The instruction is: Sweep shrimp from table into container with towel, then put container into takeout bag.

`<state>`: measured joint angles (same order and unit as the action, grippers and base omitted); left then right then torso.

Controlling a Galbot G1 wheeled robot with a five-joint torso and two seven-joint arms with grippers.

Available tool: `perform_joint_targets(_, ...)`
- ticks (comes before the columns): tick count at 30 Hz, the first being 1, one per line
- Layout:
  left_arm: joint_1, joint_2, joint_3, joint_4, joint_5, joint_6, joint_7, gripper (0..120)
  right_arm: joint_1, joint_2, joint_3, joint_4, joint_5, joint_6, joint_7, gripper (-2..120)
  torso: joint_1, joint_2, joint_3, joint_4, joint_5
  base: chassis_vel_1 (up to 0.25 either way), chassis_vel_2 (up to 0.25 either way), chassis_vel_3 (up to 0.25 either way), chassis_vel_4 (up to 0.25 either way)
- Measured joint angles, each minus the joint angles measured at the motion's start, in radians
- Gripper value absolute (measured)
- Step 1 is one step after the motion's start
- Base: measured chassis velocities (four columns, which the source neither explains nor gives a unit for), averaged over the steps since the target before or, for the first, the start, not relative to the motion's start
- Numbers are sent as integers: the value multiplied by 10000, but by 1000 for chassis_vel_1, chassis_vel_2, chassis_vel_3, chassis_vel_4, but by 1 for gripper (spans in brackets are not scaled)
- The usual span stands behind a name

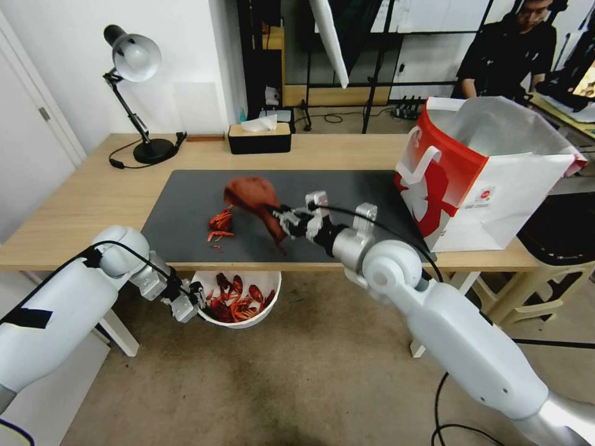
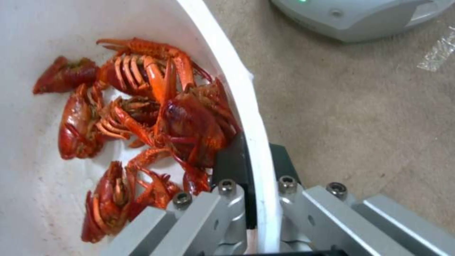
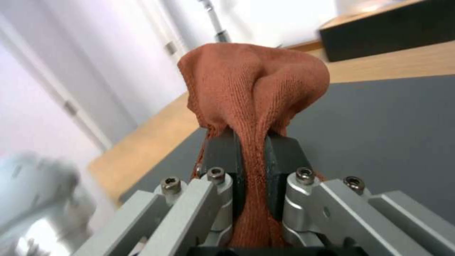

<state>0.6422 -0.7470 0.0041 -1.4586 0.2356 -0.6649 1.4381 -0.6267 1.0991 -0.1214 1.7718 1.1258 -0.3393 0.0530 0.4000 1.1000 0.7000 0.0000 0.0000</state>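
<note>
White walls, beige floor (image 1: 322,371), desk lamp (image 1: 133,59)

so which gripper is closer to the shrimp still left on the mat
Right. The right gripper, shut on the towel, hangs just beside the leftover shrimp. The left gripper is below the table edge, clamping the container rim.

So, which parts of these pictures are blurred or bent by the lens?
Head view: the table edges look straight. Right wrist view: the towel in the right gripper is sharp, the room behind soft. Left wrist view: the shrimp look sharp.
</note>
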Motion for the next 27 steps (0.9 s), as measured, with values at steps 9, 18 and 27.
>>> perform_joint_targets(9,-68,-241,-2,115,46,-22,-9,0,773,327,-320,-1234,-989,-83,2488,7,1,-1,1,0,0,0,0,0,0)
perform_joint_targets(18,-150,-325,73,106,56,-21,3,0,1299,507,-591,-2283,-1334,-465,3383,7,0,-1,0,0,1,0,0,0,0)
perform_joint_targets(27,-201,-210,116,115,37,-21,20,0,2468,929,-1420,-4072,-1745,-510,1784,7,2,-1,1,0,-1,0,0,0,0)
